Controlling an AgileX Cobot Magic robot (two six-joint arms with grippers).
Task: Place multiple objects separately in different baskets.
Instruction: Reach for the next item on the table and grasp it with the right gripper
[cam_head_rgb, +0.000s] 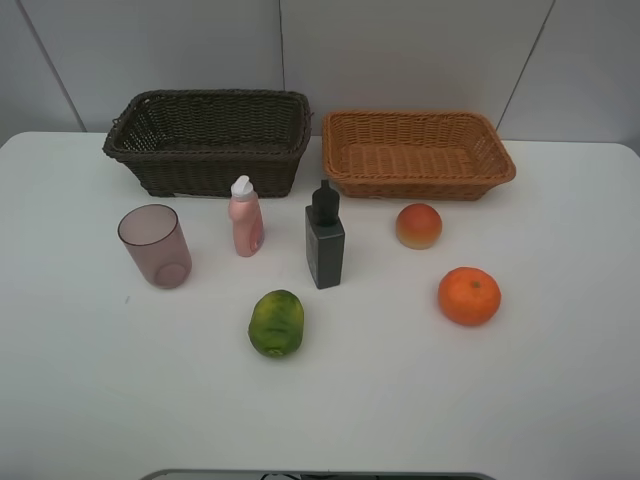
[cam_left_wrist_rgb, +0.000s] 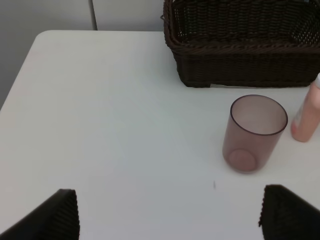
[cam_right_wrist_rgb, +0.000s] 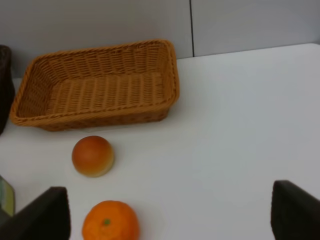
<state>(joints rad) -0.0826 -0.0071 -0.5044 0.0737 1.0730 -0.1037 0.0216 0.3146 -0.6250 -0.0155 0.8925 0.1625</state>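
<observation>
Exterior high view: a white worktop (cam_head_rgb: 560, 400) stands against a pale grey panelled wall. At its back edge sit a dark basket (cam_head_rgb: 208, 142) on the left and a shallower tan basket (cam_head_rgb: 417, 153) on the right, close beside each other and both empty. In front of them, left to right, stand a mauve cup (cam_head_rgb: 155, 246), a pink bottle (cam_head_rgb: 245, 217) and a dark square bottle (cam_head_rgb: 324, 238), all upright, then a peach (cam_head_rgb: 418, 226). Nearer the front lie a green fruit (cam_head_rgb: 276, 323) and an orange (cam_head_rgb: 469, 296).

Neither arm shows in this view. In the left wrist view the left fingers (cam_left_wrist_rgb: 169, 215) are spread wide, hold nothing, and hang above bare worktop, with the cup just beyond them, nearer one finger. In the right wrist view the right fingers (cam_right_wrist_rgb: 170, 215) are also spread wide and empty; the orange lies by one finger, the peach and tan basket beyond.
</observation>
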